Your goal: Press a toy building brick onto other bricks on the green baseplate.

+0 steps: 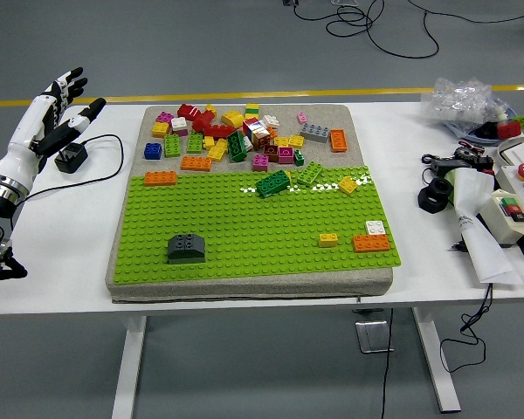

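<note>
The green baseplate (244, 236) lies on a grey mat in the middle of the table. On it stand a dark grey brick (185, 248) at the front left, and a yellow brick (328, 240), an orange brick (371, 243) and a white brick (375, 228) at the front right. A dark green brick (272, 183) lies at its far edge. Several loose coloured bricks (236, 133) are piled behind it. My left hand (57, 109) hovers open over the table's far left, well away from the bricks, holding nothing. The right hand is out of view.
A black plug and cable (72, 157) lie just right of my left hand. At the right side sit a control box with buttons (515, 205), white paper (480, 236), black parts (437, 194) and a plastic bag (467, 100).
</note>
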